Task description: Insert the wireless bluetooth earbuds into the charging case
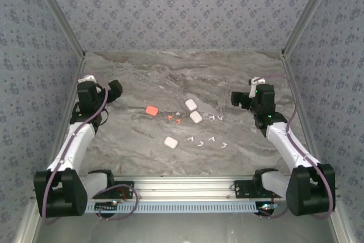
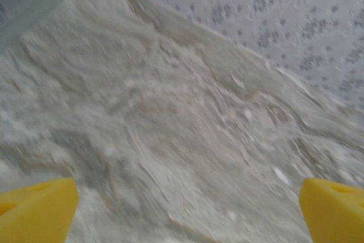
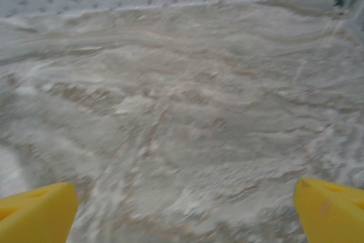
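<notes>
Tiny stemmed wireless earbuds (image 1: 211, 139) are lying loose near the middle of a grey marble-patterned tabletop (image 1: 142, 72), all of them outside the cases. Six white earbuds (image 1: 200, 144) are showing: two side by side to the right of the cases and four strung in a loose row nearer the arms. Two coral-red earbuds (image 1: 178, 121) are sitting close together, between a coral-red rounded-square charging case (image 1: 151, 110) and three white rounded-square charging cases (image 1: 195, 117). Two of the white cases are standing near each other and the third is lying apart, nearer the arms. Any lettering on the cases is too small to read.

The left gripper (image 1: 115, 90) is hovering over the table's left side and the right gripper (image 1: 236, 98) over its right side, both well apart from the earbuds. In the blurred wrist views, each gripper's yellow fingertips (image 2: 37, 209) are spread wide and gripping nothing. Grey walls (image 1: 182, 4) with a small repeating print are enclosing the table.
</notes>
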{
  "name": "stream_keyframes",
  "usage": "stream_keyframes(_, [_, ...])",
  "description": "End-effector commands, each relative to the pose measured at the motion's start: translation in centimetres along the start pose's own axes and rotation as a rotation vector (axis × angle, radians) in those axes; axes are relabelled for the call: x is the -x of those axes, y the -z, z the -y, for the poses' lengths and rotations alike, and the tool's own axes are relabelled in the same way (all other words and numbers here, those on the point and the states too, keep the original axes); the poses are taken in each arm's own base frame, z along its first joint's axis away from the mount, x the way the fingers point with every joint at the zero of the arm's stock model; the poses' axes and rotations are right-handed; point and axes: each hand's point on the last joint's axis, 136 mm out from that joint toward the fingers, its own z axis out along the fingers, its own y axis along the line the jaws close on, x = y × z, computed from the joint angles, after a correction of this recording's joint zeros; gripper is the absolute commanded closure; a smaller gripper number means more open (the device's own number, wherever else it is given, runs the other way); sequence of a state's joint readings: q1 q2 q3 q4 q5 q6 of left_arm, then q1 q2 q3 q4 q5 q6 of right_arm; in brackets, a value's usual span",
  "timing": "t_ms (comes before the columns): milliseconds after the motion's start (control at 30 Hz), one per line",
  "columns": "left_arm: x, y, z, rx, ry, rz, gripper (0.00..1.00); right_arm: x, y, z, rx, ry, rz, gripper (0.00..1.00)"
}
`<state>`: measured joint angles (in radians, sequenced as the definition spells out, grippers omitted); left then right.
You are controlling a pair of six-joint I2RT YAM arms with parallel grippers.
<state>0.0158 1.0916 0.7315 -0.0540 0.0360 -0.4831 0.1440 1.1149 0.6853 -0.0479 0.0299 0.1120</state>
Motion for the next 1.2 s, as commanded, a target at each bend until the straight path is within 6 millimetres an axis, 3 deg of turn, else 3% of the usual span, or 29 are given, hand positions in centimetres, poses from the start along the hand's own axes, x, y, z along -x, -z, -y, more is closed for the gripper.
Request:
stream_keyframes(0, [-6.5,1.7,1.0,-0.052,0.149,-0.273,0.01,-4.1,1.9,-2.8,0.047,-0.029,-0.218,0.00])
stream_keyframes(233, [-10.9,3.5,4.0,-0.192,0.201,-0.347,0.01,-8.7,2.9,-10.4,0.165,0.093,-0.411,0.00])
stream_keyframes(367, [-12.2,3.6,4.3,-0.223,0.234,-0.342,0.01,-10.9,2.0,-13.1,0.160,0.212,-0.504,0.01])
stream_keyframes(500, [-12.7,3.6,4.2,-0.220,0.230,-0.353,0.01,-11.8,0.5,-15.6,0.170,0.312,-0.562,0.06])
stream_keyframes(833, [-12.4,5.0,3.3,-0.180,0.177,-0.334,0.01,-13.4,-4.2,-18.6,0.165,0.419,-0.653,0.21])
stream_keyframes(867, [-12.3,5.1,3.3,-0.178,0.174,-0.330,0.01,-12.7,-4.8,-19.3,0.175,0.415,-0.640,0.23])
stream_keyframes(1167, [-12.2,6.0,2.9,-0.169,0.173,-0.321,0.01,-14.1,-7.1,-20.2,0.172,0.402,-0.686,0.30])
